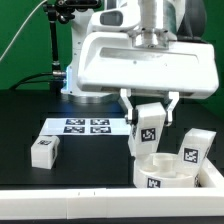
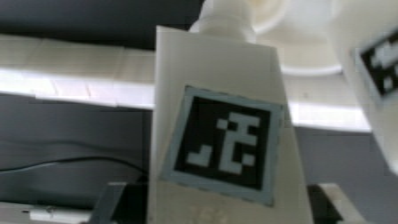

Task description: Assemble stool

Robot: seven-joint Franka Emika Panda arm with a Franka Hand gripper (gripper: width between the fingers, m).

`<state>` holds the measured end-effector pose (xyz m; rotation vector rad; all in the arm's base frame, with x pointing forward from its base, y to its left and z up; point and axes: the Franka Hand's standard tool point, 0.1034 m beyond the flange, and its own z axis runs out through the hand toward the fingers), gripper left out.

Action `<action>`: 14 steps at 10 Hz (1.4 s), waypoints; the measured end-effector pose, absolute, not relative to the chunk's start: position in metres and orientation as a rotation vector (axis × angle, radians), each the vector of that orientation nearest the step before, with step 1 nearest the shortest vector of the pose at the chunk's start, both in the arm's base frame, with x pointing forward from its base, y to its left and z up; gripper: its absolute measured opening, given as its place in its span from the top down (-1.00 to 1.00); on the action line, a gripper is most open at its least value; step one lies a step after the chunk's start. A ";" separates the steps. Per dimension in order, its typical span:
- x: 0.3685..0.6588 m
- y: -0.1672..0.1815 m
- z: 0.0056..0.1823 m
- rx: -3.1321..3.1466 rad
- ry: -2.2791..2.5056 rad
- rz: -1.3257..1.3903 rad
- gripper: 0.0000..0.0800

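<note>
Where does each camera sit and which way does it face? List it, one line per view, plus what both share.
Exterior view: off the arm, looking slightly down across the black table at the work area; shows the white arm housing and gripper shut on a white blocky plastic leg.
Wrist view: on the wrist, looking along the gripper at that leg's black-and-white tag, close up; dark fingers flank it.
Shared: the held leg.

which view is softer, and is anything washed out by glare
Wrist view: softer; the white blocky plastic leg sits so close to the lens that its tag edges smear, and the round white plastic seat behind it blows out, nearly featureless. Exterior view: sharper and evenly lit; the tags on the flat white marker board read crisp.
</note>
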<state>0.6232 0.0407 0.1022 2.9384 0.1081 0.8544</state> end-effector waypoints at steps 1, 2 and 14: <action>0.623 0.041 0.102 2.938 0.116 0.854 0.18; 0.623 0.042 0.101 2.937 0.121 0.850 0.18; 0.622 0.056 0.098 2.943 0.146 0.848 0.18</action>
